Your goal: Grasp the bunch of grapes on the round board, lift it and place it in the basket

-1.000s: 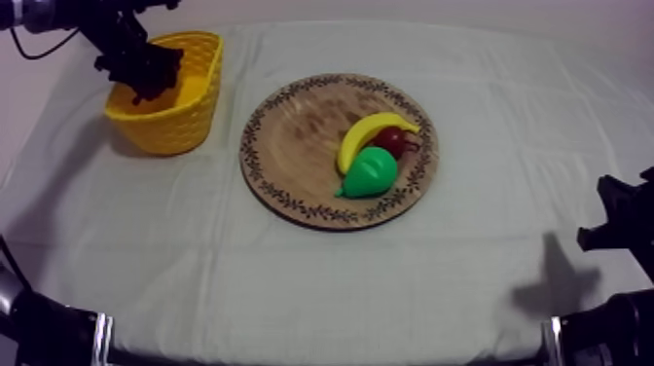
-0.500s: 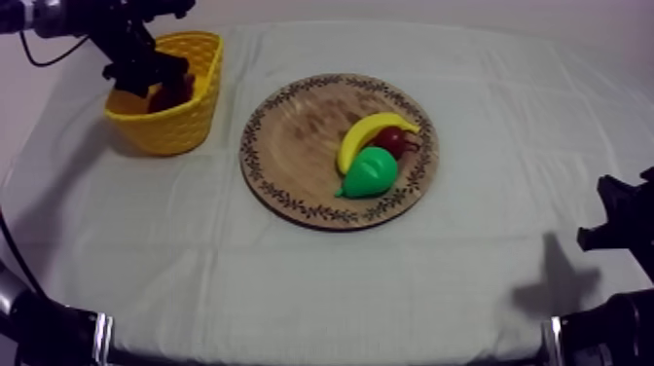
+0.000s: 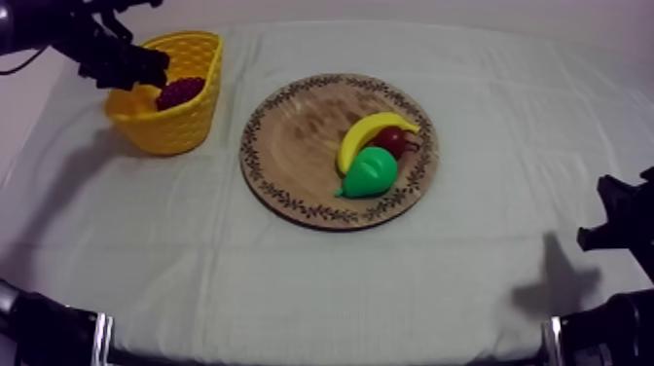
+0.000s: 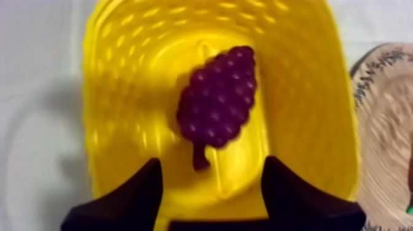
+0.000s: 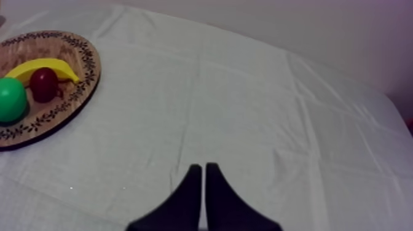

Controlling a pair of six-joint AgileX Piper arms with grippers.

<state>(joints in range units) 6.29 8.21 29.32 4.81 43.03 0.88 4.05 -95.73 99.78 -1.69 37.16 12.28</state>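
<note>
The purple bunch of grapes [image 3: 181, 91] [image 4: 217, 101] lies on the bottom of the yellow basket [image 3: 193, 122] [image 4: 307, 92] at the table's far left. My left gripper [image 3: 134, 70] [image 4: 212, 178] hangs open over the basket, above the grapes, with nothing between its fingers [image 4: 138, 190]. The round wooden board [image 3: 292, 146] [image 5: 77, 70] holds a banana [image 3: 370, 133] [image 5: 43, 66], a green pear [image 3: 370, 173] [image 5: 12, 99] and a small red fruit [image 3: 394, 141] [image 5: 44, 84]. My right gripper [image 3: 608, 224] [image 5: 203, 175] rests shut at the right edge of the table.
The board's rim [image 4: 384, 110] lies just beside the basket. Bare cloth [image 3: 321, 282] stretches in front of the board and to its right.
The left gripper has let go of the grapes, which now lie in the basket, and it has moved only a little, still over the basket. The right arm has not moved.
</note>
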